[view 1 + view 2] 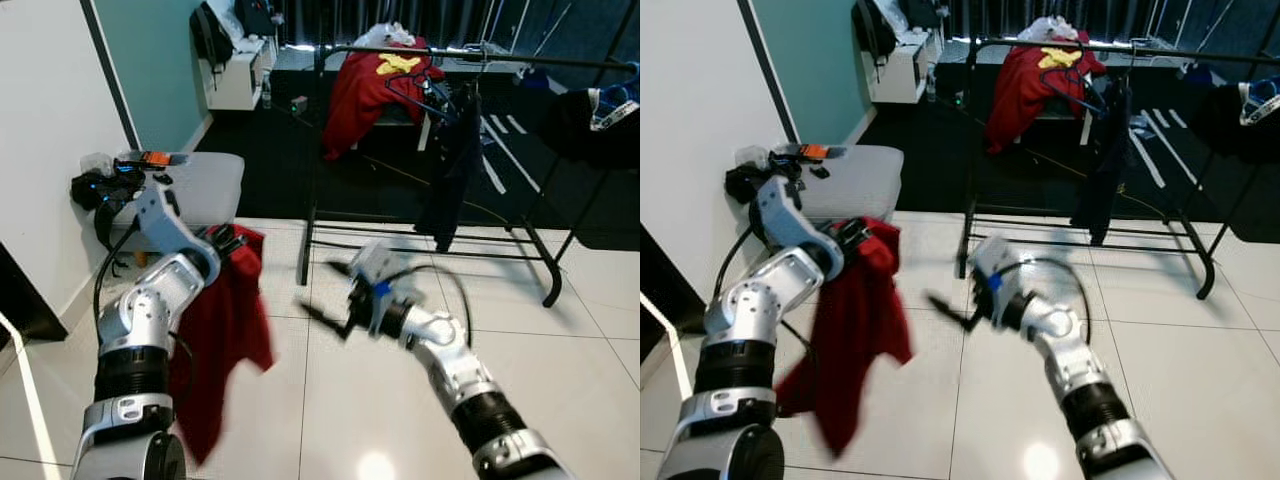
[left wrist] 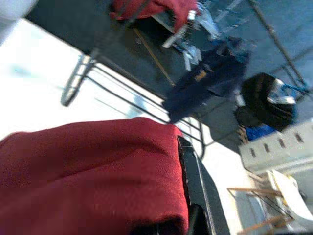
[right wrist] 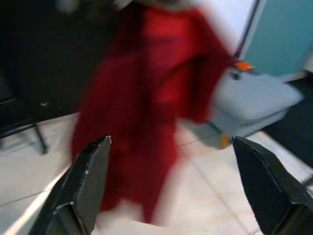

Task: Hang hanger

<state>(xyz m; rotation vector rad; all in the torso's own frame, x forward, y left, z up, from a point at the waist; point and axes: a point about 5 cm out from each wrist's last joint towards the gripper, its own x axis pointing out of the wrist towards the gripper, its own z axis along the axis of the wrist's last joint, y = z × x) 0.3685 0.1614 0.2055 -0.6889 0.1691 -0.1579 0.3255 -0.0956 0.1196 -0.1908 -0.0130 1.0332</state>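
White tiles below — red garment (image 1: 225, 340) draped over left gripper (image 1: 226, 241).

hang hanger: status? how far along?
Early. In hand: left gripper shut on a red garment that hangs from it. Right gripper open, pointing at that garment. Left: carry it to the black metal clothes rack and hang it there.

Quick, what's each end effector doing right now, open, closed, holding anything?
Left end effector: closed on the red garment.
Right end effector: open, holding nothing, facing the garment.
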